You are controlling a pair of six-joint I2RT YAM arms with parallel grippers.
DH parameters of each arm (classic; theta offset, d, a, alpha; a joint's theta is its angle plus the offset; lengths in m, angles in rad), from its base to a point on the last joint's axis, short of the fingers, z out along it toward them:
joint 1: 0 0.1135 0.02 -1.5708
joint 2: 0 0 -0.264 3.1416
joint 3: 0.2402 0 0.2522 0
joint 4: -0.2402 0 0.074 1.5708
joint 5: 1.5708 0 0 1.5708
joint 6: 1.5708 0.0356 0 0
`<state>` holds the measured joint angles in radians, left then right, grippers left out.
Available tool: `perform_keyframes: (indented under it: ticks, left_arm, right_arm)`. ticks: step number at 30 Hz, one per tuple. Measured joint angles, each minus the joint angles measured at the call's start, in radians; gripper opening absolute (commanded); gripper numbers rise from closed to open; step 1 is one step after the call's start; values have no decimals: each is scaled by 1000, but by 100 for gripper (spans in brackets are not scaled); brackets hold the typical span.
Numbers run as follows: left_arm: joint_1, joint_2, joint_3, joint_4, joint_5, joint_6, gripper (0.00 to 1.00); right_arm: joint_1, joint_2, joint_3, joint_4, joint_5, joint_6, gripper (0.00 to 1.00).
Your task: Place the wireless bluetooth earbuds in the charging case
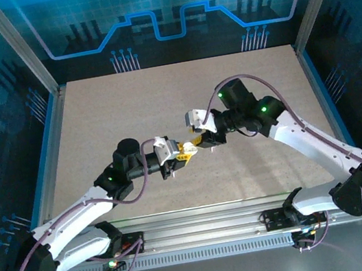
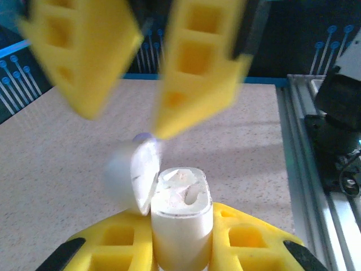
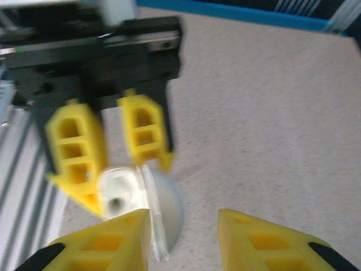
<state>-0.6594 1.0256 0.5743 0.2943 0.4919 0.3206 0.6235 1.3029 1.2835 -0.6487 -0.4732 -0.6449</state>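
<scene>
My left gripper [image 1: 181,155] is shut on the white charging case [image 2: 181,220], holding it upright with its lid [image 2: 144,175] swung open to the left. One well in the case's top is a hollow slot. The other holds a white lump, which may be one of the earbuds; I cannot tell for sure. My right gripper [image 1: 200,142] hovers just above the case, open, its yellow fingers [image 2: 194,62] blurred. In the right wrist view the case [image 3: 118,192] sits between the left gripper's fingers [image 3: 76,147], with the lid [image 3: 166,209] beside my right gripper [image 3: 183,237].
Both arms meet above the middle of the speckled beige table [image 1: 244,97]. A slotted metal rail [image 1: 202,219] runs along the near edge, and blue walls with metal posts enclose the back and sides.
</scene>
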Motion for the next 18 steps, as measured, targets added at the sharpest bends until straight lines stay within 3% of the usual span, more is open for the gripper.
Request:
perform_keyframes:
  ticks: [14, 18]
  left_arm:
    - [-4, -10, -1, 4, 17, -8, 14]
    - [-4, -13, -1, 12, 3, -9, 14]
  right_arm:
    - [-29, -27, -29, 98, 47, 61, 39]
    - [-36, -84, -57, 108, 38, 70, 44]
